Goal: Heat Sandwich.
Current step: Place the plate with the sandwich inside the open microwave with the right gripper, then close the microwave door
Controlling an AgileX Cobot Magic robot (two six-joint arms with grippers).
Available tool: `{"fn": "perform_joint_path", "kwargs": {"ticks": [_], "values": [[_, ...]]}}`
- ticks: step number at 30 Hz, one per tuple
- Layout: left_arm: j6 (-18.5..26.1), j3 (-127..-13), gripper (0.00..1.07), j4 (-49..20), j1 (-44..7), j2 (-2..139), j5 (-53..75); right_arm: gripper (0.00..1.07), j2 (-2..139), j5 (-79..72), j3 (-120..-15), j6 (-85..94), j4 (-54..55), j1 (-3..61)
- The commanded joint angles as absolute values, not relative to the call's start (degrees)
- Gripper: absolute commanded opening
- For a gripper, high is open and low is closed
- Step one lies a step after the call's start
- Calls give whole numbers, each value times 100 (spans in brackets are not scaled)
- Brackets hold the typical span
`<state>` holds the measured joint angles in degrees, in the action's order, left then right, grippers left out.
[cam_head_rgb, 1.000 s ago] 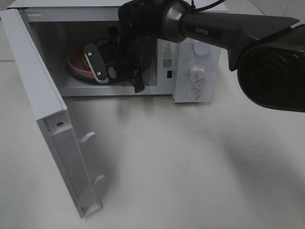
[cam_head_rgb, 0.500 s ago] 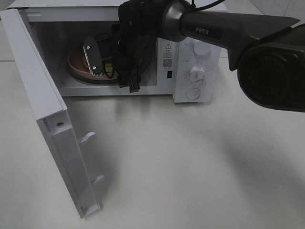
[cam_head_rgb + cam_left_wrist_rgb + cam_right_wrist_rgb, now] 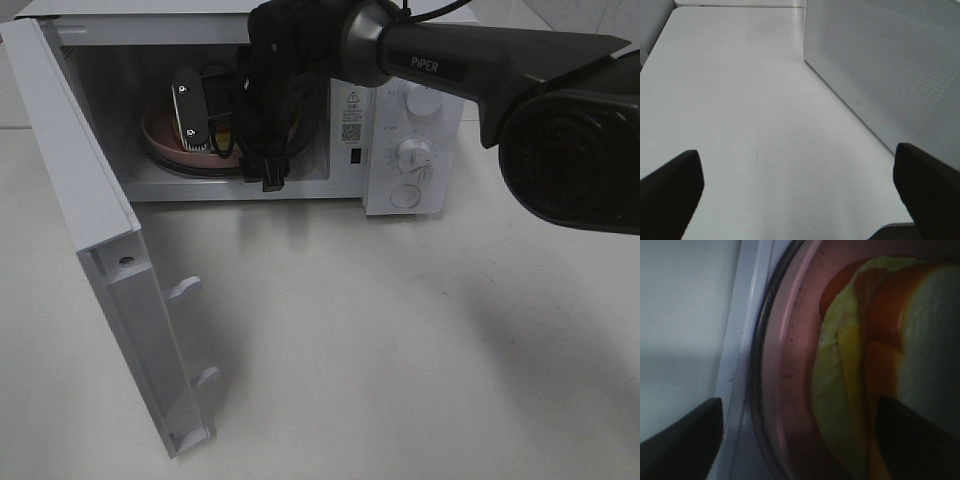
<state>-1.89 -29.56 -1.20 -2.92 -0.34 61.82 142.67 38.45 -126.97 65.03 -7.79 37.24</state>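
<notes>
The sandwich (image 3: 910, 340), white bread with pale yellow and orange filling, lies on a round pink plate (image 3: 160, 140) inside the open microwave (image 3: 410, 110). My right gripper (image 3: 232, 150) reaches into the cavity and stands open just above the plate; its body hides the sandwich in the exterior high view. The right wrist view shows the plate's rim (image 3: 790, 370) and the sandwich close up between the right gripper's (image 3: 797, 440) spread fingertips, with nothing held. My left gripper (image 3: 800, 187) is open over bare table beside the microwave's perforated side wall (image 3: 890, 65).
The microwave door (image 3: 100, 230) swings wide open toward the front left, latch hooks pointing out. Control knobs (image 3: 412, 155) sit on the right panel. The plate rests on the glass turntable (image 3: 756, 390). My right arm (image 3: 480, 60) crosses over the microwave's top right.
My right gripper's fingers have spread apart inside the microwave and shifted slightly left and up. The plate stays in place. The door has not moved.
</notes>
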Motion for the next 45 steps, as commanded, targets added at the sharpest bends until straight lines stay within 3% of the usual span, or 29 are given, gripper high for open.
{"fn": "perform_joint_path", "kwargs": {"ticks": [1, 10, 31, 45], "values": [[-201, -2951, 98, -138, -321, -143, 6131, 79, 14198, 3810, -12685, 6411, -688, 3730], [-201, -2951, 98, -138, -321, -143, 6131, 76, 14158, 3650, -12639, 5976, -688, 3741], [-201, -2951, 98, -138, -321, -143, 6131, 76, 12508, 1415, -9316, 5953, -756, 3741], [-201, -2951, 98, -138, -321, -143, 6131, 76, 11012, 1272, -7380, 5609, -728, 3741]]}}
